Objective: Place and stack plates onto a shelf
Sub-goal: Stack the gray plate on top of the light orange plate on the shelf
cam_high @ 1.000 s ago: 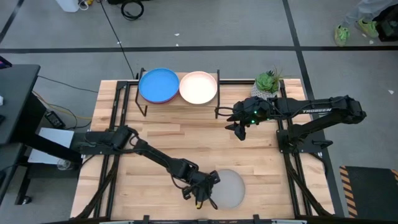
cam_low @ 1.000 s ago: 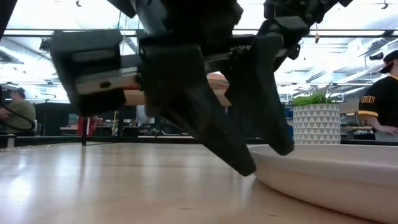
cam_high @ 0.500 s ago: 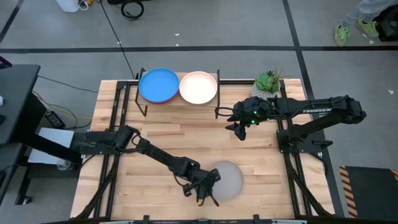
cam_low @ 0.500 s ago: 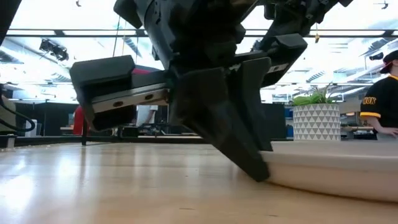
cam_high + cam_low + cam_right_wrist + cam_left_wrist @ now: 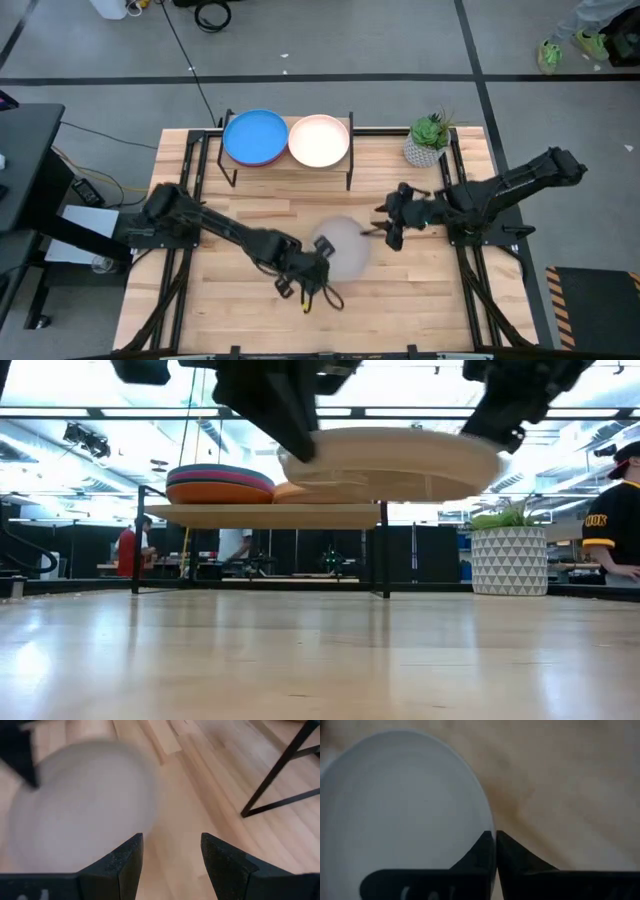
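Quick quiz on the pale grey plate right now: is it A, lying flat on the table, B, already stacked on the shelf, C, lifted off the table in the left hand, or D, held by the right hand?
C: the left hand pinches the rim of the pale grey plate, which hangs clear above the table.

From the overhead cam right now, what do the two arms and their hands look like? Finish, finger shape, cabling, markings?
Both arms are matte black, jointed tube segments on black bases. The left hand has a short yellowish cable tail looping beneath it. Wrist views show flat, dark, wedge-shaped fingers tapering to blunt tips, on a black crossbar carrying faint pale lettering, unreadable. The right hand looks the same black; no markings are legible on either arm.
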`<control>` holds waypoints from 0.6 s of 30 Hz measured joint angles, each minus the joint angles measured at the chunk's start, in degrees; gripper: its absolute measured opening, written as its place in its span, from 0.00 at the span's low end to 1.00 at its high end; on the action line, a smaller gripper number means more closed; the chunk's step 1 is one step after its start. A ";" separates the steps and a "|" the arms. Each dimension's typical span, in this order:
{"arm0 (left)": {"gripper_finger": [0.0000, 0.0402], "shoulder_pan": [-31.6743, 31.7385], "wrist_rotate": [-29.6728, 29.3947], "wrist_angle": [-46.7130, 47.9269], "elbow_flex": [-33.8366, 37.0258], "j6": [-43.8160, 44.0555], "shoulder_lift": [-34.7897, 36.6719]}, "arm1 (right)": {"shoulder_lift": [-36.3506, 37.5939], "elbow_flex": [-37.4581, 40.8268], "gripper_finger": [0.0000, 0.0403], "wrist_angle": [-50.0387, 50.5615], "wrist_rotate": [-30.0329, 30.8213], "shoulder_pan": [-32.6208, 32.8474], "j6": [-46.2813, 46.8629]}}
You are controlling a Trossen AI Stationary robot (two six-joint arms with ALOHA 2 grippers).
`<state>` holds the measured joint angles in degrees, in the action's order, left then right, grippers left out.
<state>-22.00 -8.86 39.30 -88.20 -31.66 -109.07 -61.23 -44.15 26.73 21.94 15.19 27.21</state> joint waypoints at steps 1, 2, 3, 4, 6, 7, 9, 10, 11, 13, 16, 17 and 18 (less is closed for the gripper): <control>0.04 0.92 -1.05 1.82 0.00 0.85 0.90 | 0.29 1.08 0.51 -1.02 1.62 1.70 1.28; 0.04 1.92 -1.72 3.07 0.00 1.23 1.84 | 0.48 1.96 0.51 -1.88 3.04 3.19 2.37; 0.04 3.07 -2.53 4.37 0.00 1.59 2.62 | 0.50 2.67 0.51 -2.89 4.24 4.63 3.34; 0.04 4.34 -3.23 5.27 0.00 1.96 3.32 | 0.50 3.31 0.51 -3.98 5.24 5.90 4.25; 0.04 6.70 -4.04 5.87 0.00 2.27 4.79 | 0.50 4.49 0.51 -5.89 7.30 8.28 5.26; 0.04 7.83 -4.23 5.92 0.00 2.32 5.67 | 0.50 5.18 0.51 -7.10 8.60 9.39 5.53; 0.04 9.75 -4.49 6.01 0.00 2.51 7.01 | 0.50 6.23 0.51 -9.23 11.18 11.47 5.60; 0.04 10.60 -4.45 6.12 0.00 2.48 7.59 | 0.50 6.67 0.51 -10.04 12.75 12.47 5.63; 0.04 11.43 -4.60 6.46 0.01 2.34 8.04 | 0.49 7.16 0.51 -11.26 14.45 13.45 5.62; 0.04 13.25 -5.21 6.31 0.02 1.08 9.07 | 0.40 8.68 0.51 -14.41 17.38 15.12 5.58; 0.04 15.89 -6.82 4.65 0.02 -0.36 10.41 | 0.33 12.35 0.51 -21.74 19.72 17.15 4.62; 0.04 16.67 -6.90 3.45 0.02 -0.70 10.65 | 0.33 13.79 0.51 -24.70 20.08 17.73 4.25; 0.04 17.37 -6.94 2.56 0.02 -1.07 11.06 | 0.33 15.24 0.51 -27.28 20.21 18.20 4.01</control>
<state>-4.62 -15.80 41.85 -88.18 -32.73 -98.00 -60.90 -28.90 -0.55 42.15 33.38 31.23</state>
